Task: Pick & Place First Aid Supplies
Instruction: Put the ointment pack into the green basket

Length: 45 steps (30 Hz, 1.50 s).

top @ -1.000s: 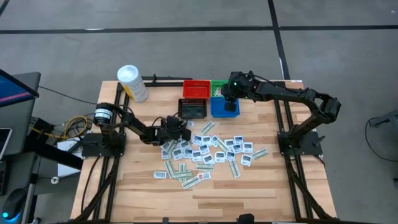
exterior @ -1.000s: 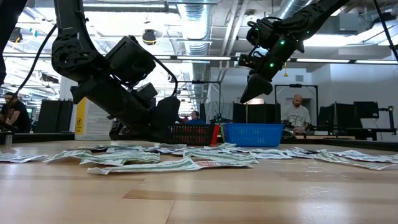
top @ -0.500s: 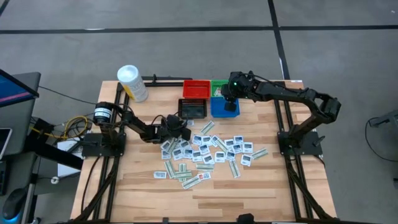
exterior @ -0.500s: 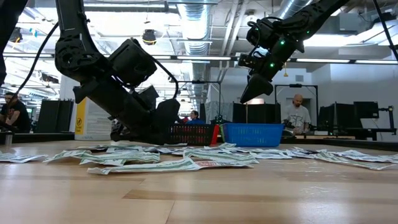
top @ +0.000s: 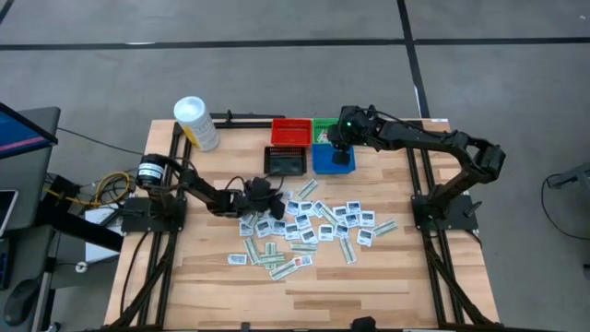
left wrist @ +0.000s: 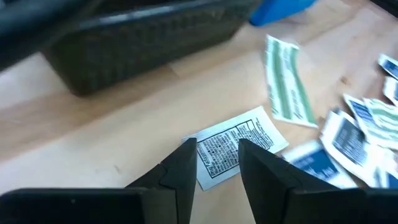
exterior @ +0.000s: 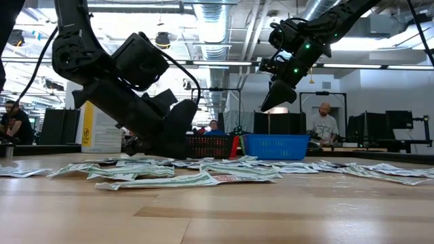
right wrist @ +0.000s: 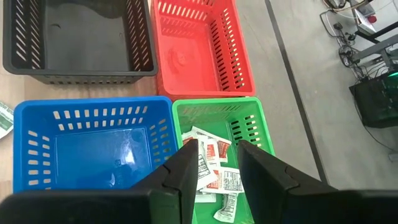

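Note:
The first aid supplies point(top: 313, 226) lie scattered flat on the wooden table, square white packets and narrow green-white strips. My left gripper point(top: 265, 196) is low at the pile's far left edge, open. A white packet with black print point(left wrist: 239, 146) lies on the wood and shows between its fingertips point(left wrist: 217, 163). My right gripper point(top: 339, 148) hangs open above the bins, over the green bin point(right wrist: 214, 104), where several packets point(right wrist: 231, 182) lie. Nothing shows between its fingers point(right wrist: 214, 162). My left gripper slants down over the white printed packet point(left wrist: 211, 155), one finger on either side of its near end. The packet lies flat on the table. Whether the fingertips touch it, I cannot tell.
A black bin point(top: 286, 161) and a blue bin point(top: 333, 159) stand at the table's far middle. The red bin point(top: 291, 132) and the green bin sit behind them. A white tub point(top: 195, 123) stands far left. Bare wood lies along the near edge. People show beyond the table.
My left gripper has turned at the wrist and shifted a little toward the near edge, along the far left edge of the pile. My right gripper has kept still over the green bin.

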Each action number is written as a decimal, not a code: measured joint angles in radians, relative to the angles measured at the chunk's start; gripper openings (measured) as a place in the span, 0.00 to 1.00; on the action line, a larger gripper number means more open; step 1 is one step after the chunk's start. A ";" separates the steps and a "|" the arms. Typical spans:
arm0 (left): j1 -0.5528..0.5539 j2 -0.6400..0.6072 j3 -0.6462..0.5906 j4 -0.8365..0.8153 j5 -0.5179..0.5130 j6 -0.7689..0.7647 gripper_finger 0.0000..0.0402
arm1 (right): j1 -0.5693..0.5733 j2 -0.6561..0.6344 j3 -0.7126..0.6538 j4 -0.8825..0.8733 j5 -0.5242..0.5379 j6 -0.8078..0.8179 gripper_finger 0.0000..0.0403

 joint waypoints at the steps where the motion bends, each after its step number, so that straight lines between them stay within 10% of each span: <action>1: -0.007 0.000 0.000 -0.001 0.000 0.000 0.30 | 0.000 0.000 0.000 0.000 0.000 0.000 0.27; 29: -0.017 -0.279 -0.005 -0.011 -0.017 0.410 0.30 | 0.002 0.000 0.000 -0.004 -0.008 0.043 0.27; 45: 0.006 -0.167 -0.003 -0.008 0.136 0.414 0.35 | 0.002 0.000 0.000 -0.026 -0.056 0.045 0.27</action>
